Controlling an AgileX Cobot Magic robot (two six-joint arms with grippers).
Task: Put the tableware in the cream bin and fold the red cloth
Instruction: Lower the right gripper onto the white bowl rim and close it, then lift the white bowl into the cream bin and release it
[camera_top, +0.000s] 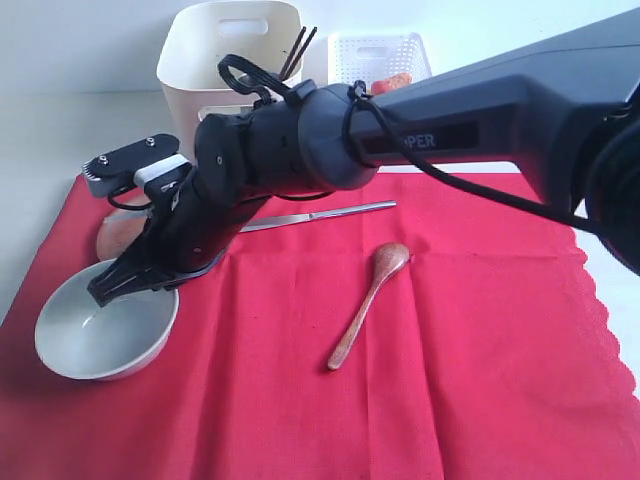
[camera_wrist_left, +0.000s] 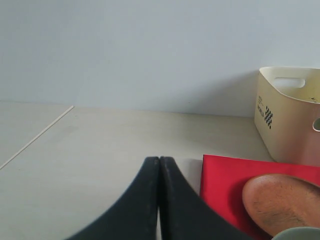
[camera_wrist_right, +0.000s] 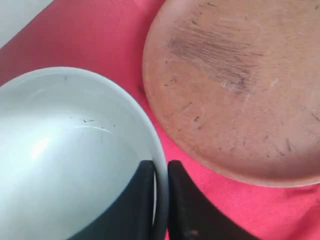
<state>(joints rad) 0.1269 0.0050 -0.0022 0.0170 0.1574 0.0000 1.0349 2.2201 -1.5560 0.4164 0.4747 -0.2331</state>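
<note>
pale table (camera_wrist_left: 100, 145), white wall (camera_wrist_left: 150, 50); r gripper (camera_wrist_right: 161, 166) pinches bowl (camera_wrist_right: 65, 150), l gripper (camera_wrist_left: 159, 161) pressed together.

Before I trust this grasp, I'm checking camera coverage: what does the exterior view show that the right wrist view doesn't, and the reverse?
Only the exterior view: the wooden spoon and knife lying on the red cloth, the cream bin with chopsticks in it, and the white basket. Only the right wrist view: the right gripper pinching the rim of the bowl, one finger inside, one outside. Both: bowl, brown plate, red cloth.
</note>
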